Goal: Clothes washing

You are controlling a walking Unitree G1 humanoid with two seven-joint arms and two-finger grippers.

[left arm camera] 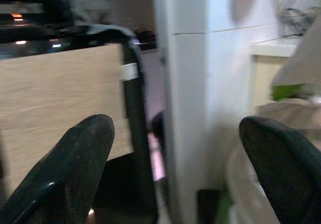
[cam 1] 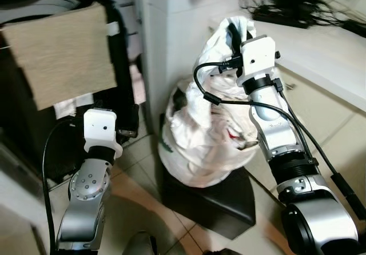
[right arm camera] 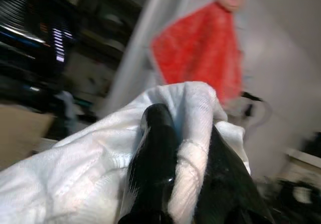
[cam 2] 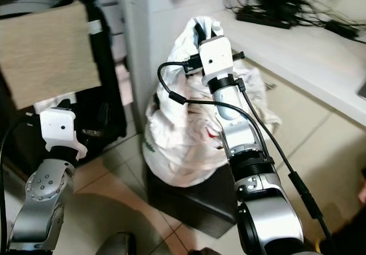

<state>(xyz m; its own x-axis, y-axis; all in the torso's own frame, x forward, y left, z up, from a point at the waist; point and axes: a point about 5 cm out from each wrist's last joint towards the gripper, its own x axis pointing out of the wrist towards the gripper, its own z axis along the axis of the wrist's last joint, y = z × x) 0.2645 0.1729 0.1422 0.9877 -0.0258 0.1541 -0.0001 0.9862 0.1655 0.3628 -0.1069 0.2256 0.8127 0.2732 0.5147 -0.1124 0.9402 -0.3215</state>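
A bulging white woven bag [cam 1: 200, 135] stuffed with clothes stands on a low black stool [cam 1: 211, 200]. My right arm holds a white garment up above the bag, where my right gripper [cam 1: 233, 29] is shut on a fold of the white fabric. In the right wrist view the black fingers [right arm camera: 155, 133] pinch that white cloth [right arm camera: 198, 128] between them. My left arm [cam 1: 91, 175] is low at the left, apart from the bag. Its gripper [left arm camera: 175, 126] stands wide open with nothing between the fingers, facing a stiff beige sheet [left arm camera: 60, 98].
The stiff beige sheet covers the front of a dark black-framed appliance [cam 1: 117, 66] at the left. A white pillar [cam 1: 171, 32] stands behind the bag. At the right a pale counter [cam 1: 320, 49] carries tangled black cables [cam 1: 286, 3]. A red cloth [right arm camera: 200, 53] hangs beyond.
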